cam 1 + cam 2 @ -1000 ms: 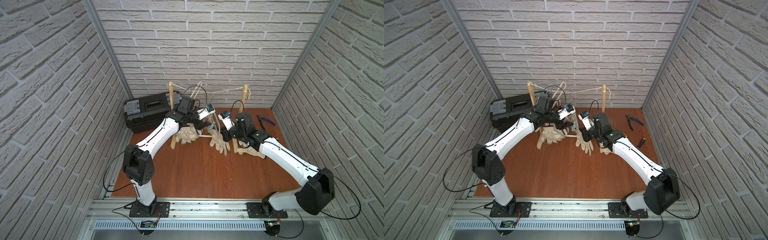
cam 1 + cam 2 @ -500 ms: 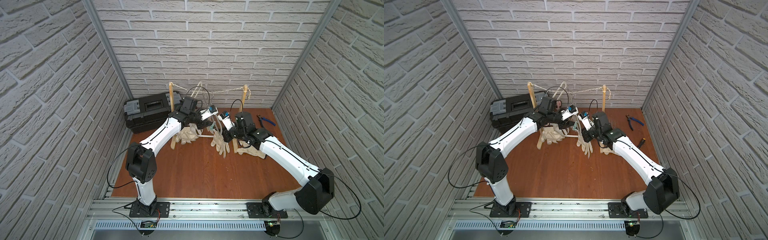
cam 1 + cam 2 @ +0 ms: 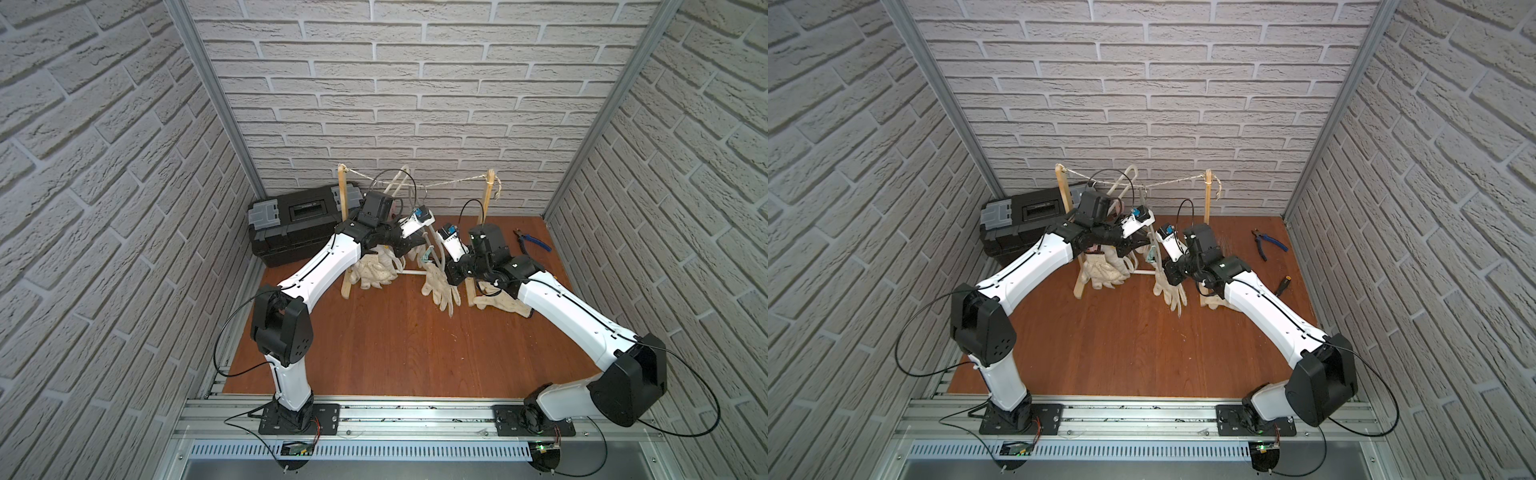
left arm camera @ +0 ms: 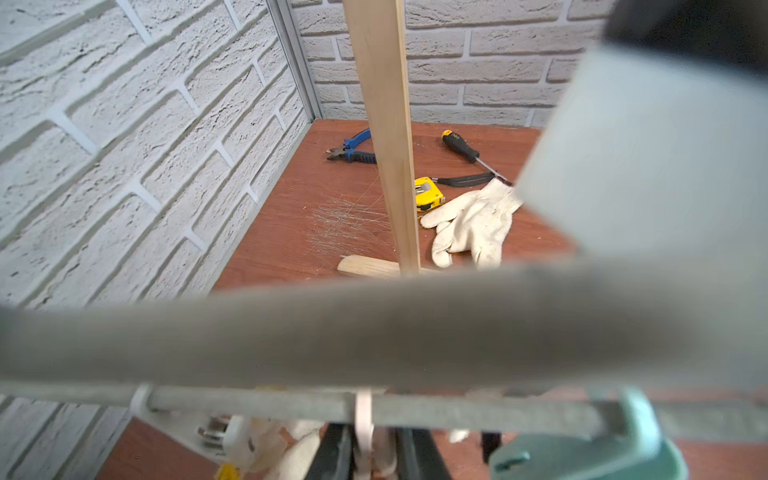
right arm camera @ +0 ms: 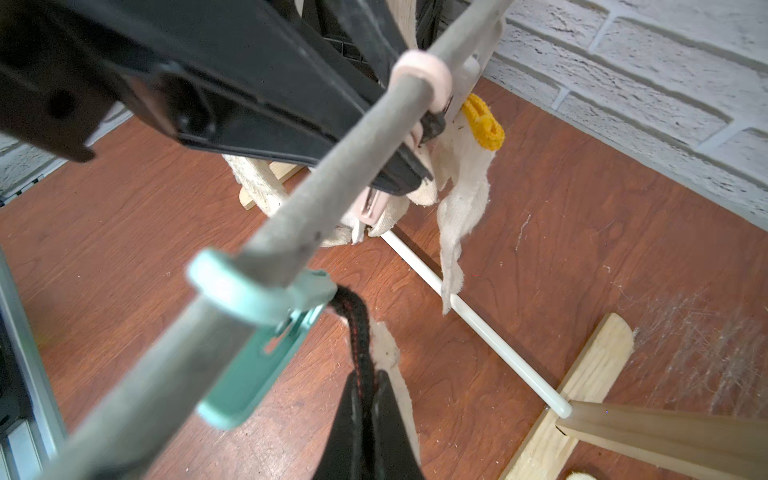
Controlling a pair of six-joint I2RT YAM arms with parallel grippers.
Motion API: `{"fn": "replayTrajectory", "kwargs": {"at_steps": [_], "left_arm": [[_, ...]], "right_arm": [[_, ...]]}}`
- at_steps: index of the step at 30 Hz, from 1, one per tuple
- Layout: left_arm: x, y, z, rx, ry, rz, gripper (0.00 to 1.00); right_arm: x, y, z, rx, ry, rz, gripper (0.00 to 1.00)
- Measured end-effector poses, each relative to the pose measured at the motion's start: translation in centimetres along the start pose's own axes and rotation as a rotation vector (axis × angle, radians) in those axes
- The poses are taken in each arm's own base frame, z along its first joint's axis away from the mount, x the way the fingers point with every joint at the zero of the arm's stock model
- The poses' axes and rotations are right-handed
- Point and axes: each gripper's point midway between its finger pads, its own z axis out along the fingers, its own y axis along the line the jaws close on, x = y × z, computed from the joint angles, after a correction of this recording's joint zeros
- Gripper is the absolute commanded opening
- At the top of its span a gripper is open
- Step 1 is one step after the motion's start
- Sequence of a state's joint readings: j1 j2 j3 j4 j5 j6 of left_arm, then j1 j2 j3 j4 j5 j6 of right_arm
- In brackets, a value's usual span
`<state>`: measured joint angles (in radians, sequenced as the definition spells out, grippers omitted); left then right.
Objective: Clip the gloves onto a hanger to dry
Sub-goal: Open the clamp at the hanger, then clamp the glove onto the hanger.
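Observation:
A grey hanger bar [image 5: 332,178] hangs from the string between two posts. My left gripper [image 4: 365,453] is shut on the pink clip [image 5: 424,75] on that bar, one black finger on each side. My right gripper [image 5: 363,395] is shut on the black-edged cuff of an off-white glove [image 3: 438,286], held just below the teal clip [image 5: 257,332]. A yellow-cuffed glove [image 5: 461,166] and other gloves [image 3: 374,270] hang from the hanger. One glove [image 4: 469,224] lies on the floor by the right post.
A black toolbox [image 3: 291,224] stands at the back left. Blue pliers [image 4: 353,151], a screwdriver [image 4: 461,147] and a yellow tape measure [image 4: 428,193] lie at the back right. Two wooden posts [image 3: 343,195] [image 3: 490,195] carry the string; a white rod [image 5: 478,320] joins their feet.
My left gripper has closed from wide open onto the pink clip and shifted slightly right. The right arm has barely moved and still holds the glove cuff.

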<state>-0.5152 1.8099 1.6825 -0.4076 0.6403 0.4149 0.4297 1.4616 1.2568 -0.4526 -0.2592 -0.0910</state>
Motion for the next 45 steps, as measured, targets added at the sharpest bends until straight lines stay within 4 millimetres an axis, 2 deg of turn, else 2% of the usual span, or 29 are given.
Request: {"fn": "replayTrajectory", "kwargs": {"at_steps": [6,11,15,19,29,45], "left_arm": [[-0.8,-0.5,-0.2,0.046,-0.047,-0.090,0.20],[-0.4,-0.9,0.0,0.087,-0.072,-0.156,0.20],[-0.5,-1.3,0.0,0.114,-0.089,-0.183,0.20],[-1.0,-1.3,-0.1,0.125,-0.109,-0.185,0.20],[-0.8,-1.2,-0.6,0.148,-0.121,-0.198,0.20],[-0.6,-1.8,-0.7,0.175,-0.114,-0.198,0.21]], "right_arm": [[1.0,-0.2,2.7,-0.105,0.026,0.038,0.03],[0.1,0.3,3.4,-0.191,-0.006,0.046,0.03],[-1.3,0.9,3.3,-0.254,-0.048,0.040,0.03],[-1.7,0.9,3.1,-0.285,-0.061,0.044,0.03],[-1.9,0.3,2.8,-0.303,-0.072,0.059,0.03],[-1.9,1.0,2.2,-0.372,-0.080,0.051,0.03]]}}
